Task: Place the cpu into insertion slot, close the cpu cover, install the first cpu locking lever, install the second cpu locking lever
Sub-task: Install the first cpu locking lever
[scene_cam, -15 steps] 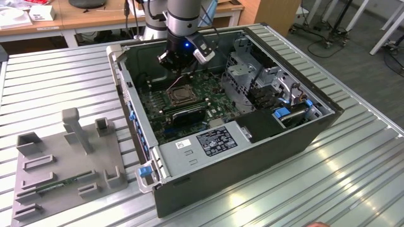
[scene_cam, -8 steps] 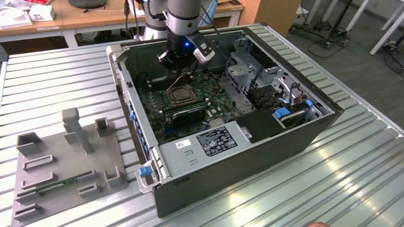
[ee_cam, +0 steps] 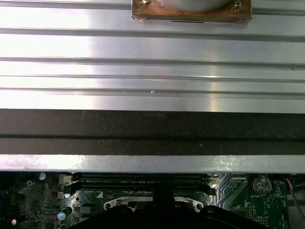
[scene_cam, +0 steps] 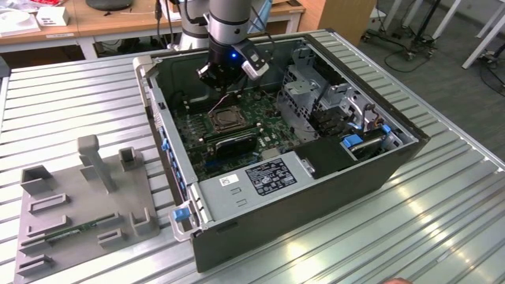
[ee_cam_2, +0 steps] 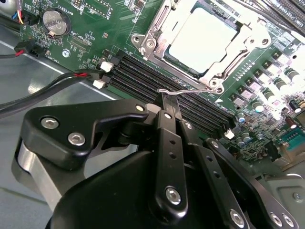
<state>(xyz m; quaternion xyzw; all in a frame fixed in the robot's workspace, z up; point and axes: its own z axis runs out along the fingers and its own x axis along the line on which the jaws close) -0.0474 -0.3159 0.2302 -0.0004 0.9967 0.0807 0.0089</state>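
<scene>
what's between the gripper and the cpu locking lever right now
Nothing visible. In the second wrist view the gripper sits right at the thin wire locking lever beside the cpu cover, over the memory slots.

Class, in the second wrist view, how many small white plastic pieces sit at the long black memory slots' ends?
3: two white pieces beside the red-and-black wires, one at the opposite end of the slots. The gripper may hide others.

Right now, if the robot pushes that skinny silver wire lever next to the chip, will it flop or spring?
Probably springy, not floppy: the lever is one thin metal wire holding its own bent shape. Likely light, being so skinny. It might slip, since it looks smooth and shiny.
</scene>
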